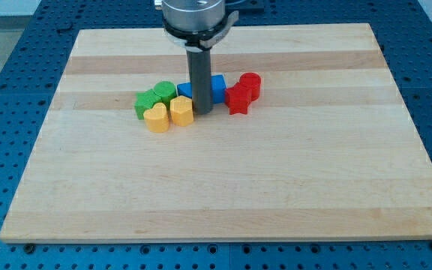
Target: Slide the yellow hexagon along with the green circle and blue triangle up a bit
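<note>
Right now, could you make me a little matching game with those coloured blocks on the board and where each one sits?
Column one:
1. yellow hexagon
2. red star
3. green star
4. my tip

Column two:
A. farthest to the view's left
B. right of the rod
C. between the yellow hexagon and the red star
D. just left of my tip

Pairs: 1-D, 2-B, 3-A, 4-C

pale wooden board [223, 187], clustered green [147, 103], yellow [181, 109], blue [217, 88], red blocks [238, 97]

My rod [200, 82] hides part of the blue blocks [217, 88] behind it.
</note>
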